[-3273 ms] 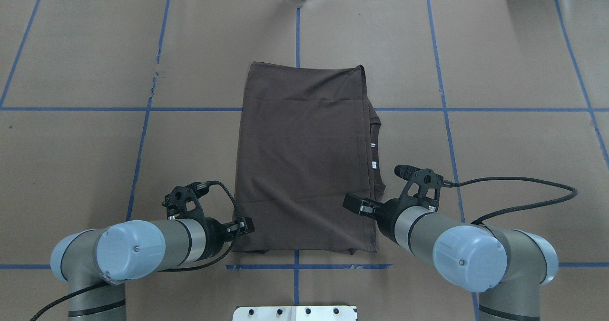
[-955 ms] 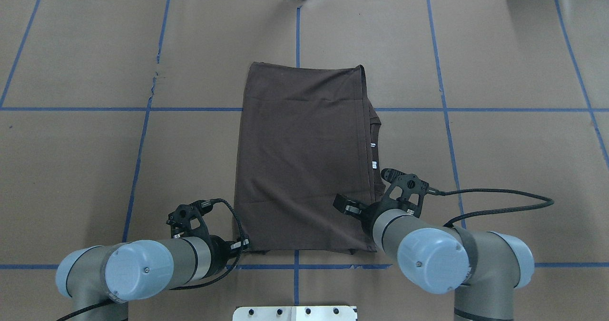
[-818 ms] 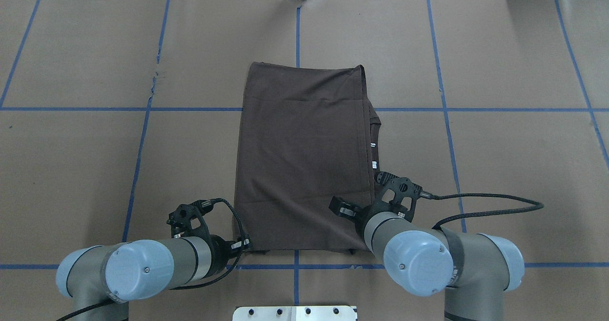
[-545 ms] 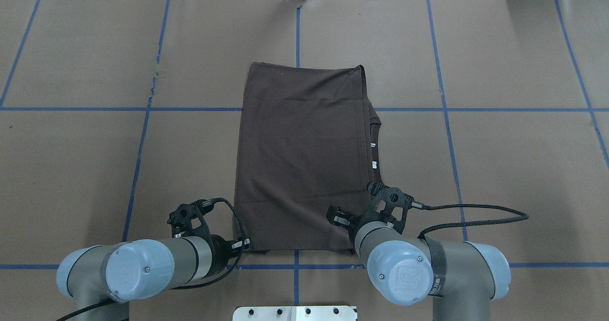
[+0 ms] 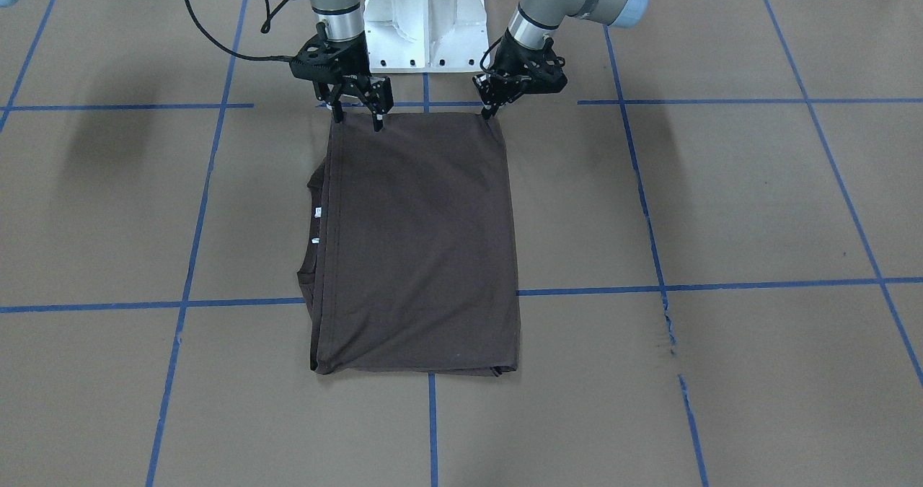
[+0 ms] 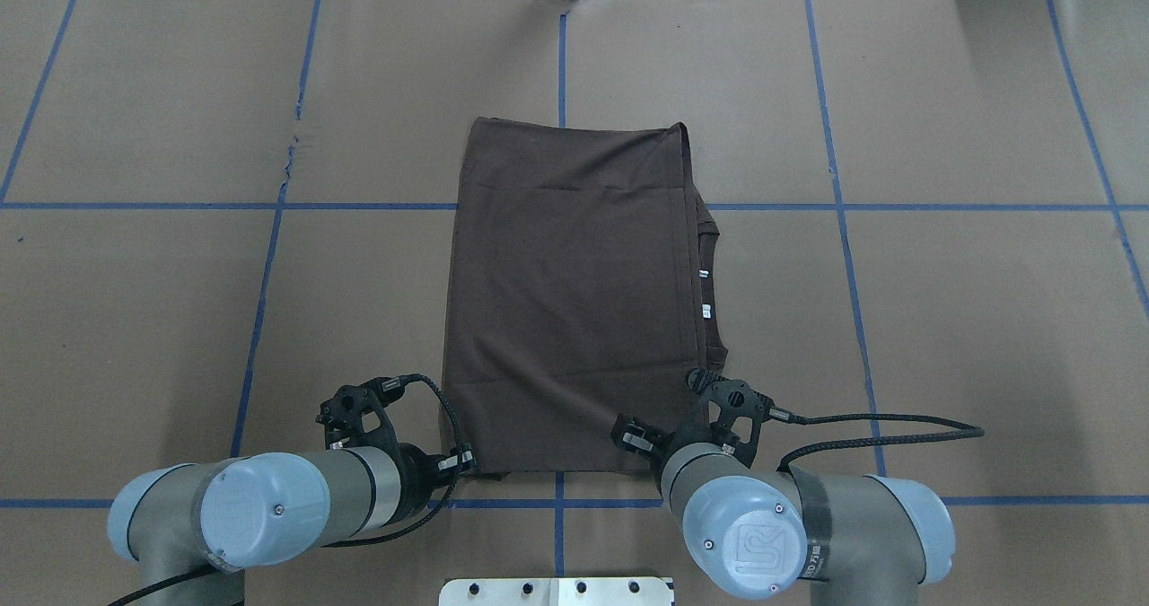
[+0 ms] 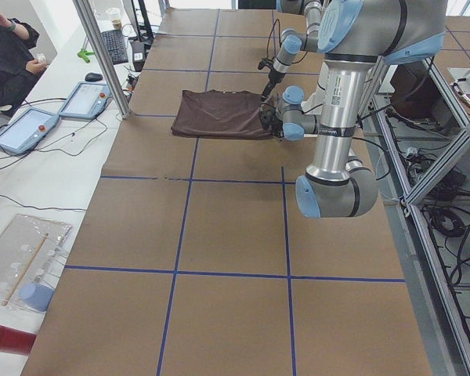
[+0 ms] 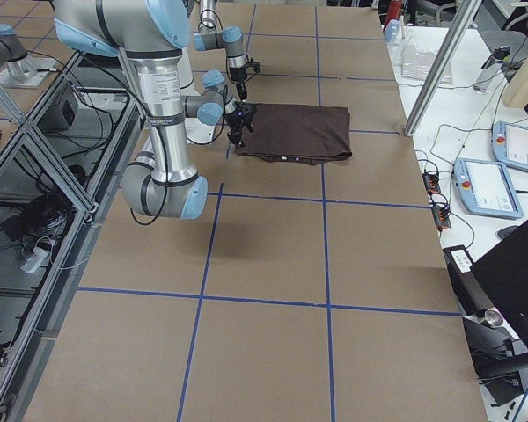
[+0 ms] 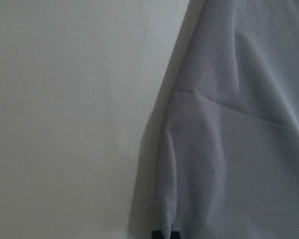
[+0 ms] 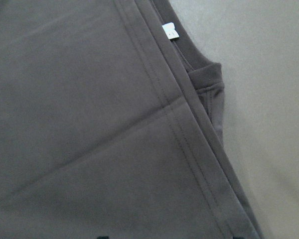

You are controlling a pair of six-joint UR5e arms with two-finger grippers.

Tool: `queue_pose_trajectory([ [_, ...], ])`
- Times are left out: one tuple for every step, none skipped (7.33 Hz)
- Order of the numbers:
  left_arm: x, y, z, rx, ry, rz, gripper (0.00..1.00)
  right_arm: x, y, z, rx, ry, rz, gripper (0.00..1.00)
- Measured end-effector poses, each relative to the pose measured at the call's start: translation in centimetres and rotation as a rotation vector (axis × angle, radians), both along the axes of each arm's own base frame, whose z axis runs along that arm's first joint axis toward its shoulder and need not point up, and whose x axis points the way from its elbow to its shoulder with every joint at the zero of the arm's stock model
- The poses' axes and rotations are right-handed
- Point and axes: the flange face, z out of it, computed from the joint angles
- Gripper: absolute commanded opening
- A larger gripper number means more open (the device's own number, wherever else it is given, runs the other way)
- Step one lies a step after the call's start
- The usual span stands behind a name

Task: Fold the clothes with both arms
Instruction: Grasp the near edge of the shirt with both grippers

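While one T-shirt [image 5: 418,242] lies folded, right end effector [image 5: 357,121] gapes, left end effector [image 5: 490,112] unclear.

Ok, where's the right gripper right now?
In the front-facing view the right gripper is at upper left, jaws apart, at the edge of the T-shirt nearest the robot, by its collar-side corner.
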Motion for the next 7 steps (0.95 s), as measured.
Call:
queue_pose_trajectory([
  [0.02,0.02,0.05,0.000,-0.001,0.000,0.00,-0.05,0.27,0.13,-0.019,0.009,-0.023,0.86],
  [0.07,0.12,0.07,0.001,-0.001,0.001,0.00,-0.08,0.43,0.20,-0.029,0.018,-0.035,0.85],
  [0.11,0.19,0.08,0.002,-0.001,0.000,0.00,-0.09,0.48,0.24,-0.034,0.022,-0.040,0.85],
  [0.11,0.18,0.07,0.005,-0.001,-0.005,0.00,-0.14,0.49,0.30,-0.037,0.024,-0.040,0.85],
  [0.10,0.17,0.04,0.007,-0.001,-0.008,0.00,-0.20,0.47,0.43,-0.038,0.027,-0.039,0.85],
  [0.09,0.17,0.02,0.008,0.000,-0.009,0.00,-0.26,0.47,0.56,-0.038,0.030,-0.038,0.85],
  [0.09,0.16,0.02,0.008,0.000,-0.010,0.00,-0.29,0.48,0.65,-0.038,0.032,-0.037,0.85],
])
